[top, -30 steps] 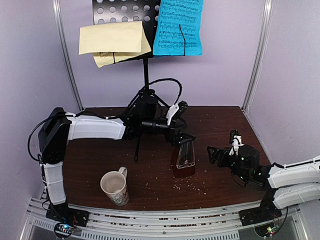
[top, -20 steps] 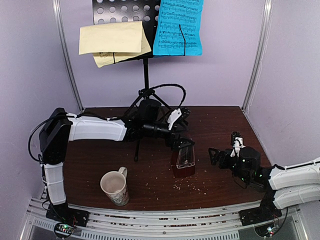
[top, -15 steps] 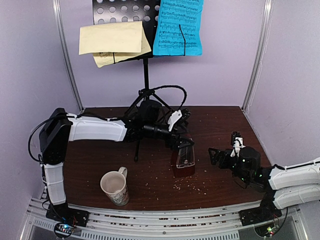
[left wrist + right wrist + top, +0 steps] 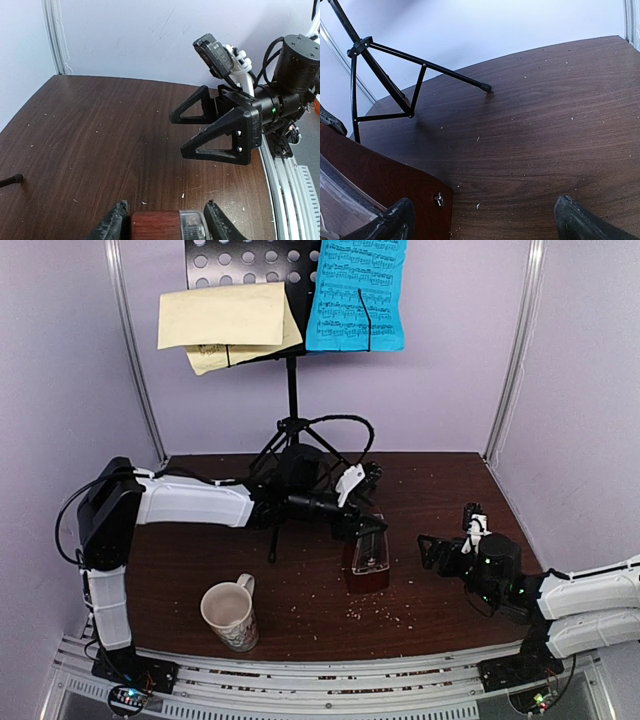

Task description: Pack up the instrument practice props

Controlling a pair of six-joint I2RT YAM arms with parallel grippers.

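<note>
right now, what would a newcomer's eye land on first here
The bright blue printed music sheet, high at the back on the black perforated tripod music stand beside a pale yellow sheet. Then, in the middle, the left gripper clamped on the top of the dark red-brown pyramid metronome.

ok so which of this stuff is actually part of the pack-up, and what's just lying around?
Part of the job:
- black music stand
- blue music sheet
- pale yellow music sheets
- metronome

Just lying about:
- cream mug
- crumbs scattered on the table
</note>
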